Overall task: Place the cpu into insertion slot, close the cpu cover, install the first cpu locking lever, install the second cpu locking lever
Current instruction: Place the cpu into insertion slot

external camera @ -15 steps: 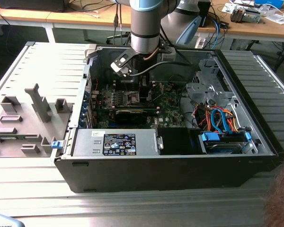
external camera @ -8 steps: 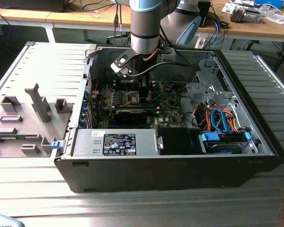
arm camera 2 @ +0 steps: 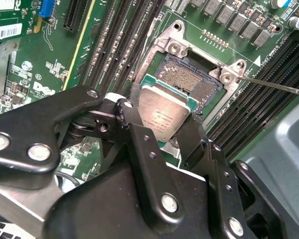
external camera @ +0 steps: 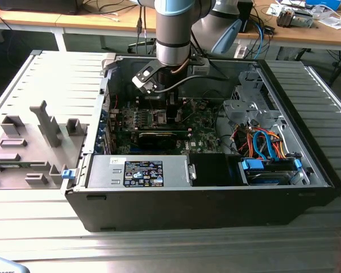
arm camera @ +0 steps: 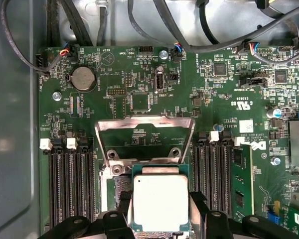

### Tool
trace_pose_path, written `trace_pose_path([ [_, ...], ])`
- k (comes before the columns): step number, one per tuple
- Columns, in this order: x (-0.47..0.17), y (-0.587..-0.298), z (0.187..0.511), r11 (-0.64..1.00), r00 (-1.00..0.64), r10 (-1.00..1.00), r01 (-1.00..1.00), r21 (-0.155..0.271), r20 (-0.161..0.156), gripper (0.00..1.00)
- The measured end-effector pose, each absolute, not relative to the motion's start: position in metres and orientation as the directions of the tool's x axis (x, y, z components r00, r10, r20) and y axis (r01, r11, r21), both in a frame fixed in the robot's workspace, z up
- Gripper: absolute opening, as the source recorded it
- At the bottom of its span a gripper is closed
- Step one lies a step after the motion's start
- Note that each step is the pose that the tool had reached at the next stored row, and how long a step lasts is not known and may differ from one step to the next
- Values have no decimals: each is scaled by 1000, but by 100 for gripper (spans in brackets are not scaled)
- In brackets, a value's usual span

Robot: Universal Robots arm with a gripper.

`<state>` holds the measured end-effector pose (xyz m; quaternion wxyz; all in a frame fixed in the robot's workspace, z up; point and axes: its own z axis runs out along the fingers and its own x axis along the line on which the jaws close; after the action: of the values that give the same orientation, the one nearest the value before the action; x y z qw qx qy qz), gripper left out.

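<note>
The black jointed-metal gripper (arm camera 2: 159, 119) is gripping the cpu (arm camera 2: 167, 112) by two opposite edges, its jaws closed to the chip's width. The flat square chip, dull silver on a green base, is hanging over the insertion slot (arm camera 2: 192, 79), whose dark, grainy pin field is lying exposed. The cpu cover (arm camera: 144, 121), a thin silvery frame, is standing open.

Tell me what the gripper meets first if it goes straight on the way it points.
Probably the insertion slot: the gripper, jaws shut on the cpu, points at the board, and the open slot lies beyond the cpu. The cpu would touch first; the gap is unclear.
</note>
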<state>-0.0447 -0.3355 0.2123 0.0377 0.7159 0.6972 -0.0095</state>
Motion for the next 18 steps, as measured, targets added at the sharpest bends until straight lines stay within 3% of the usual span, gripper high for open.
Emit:
trace_pose_path([
  [15,-50,-330,210,-24,27,997,999,42,-68,54],
  [18,-53,-330,210,-24,26,998,999,42,-54,54],
])
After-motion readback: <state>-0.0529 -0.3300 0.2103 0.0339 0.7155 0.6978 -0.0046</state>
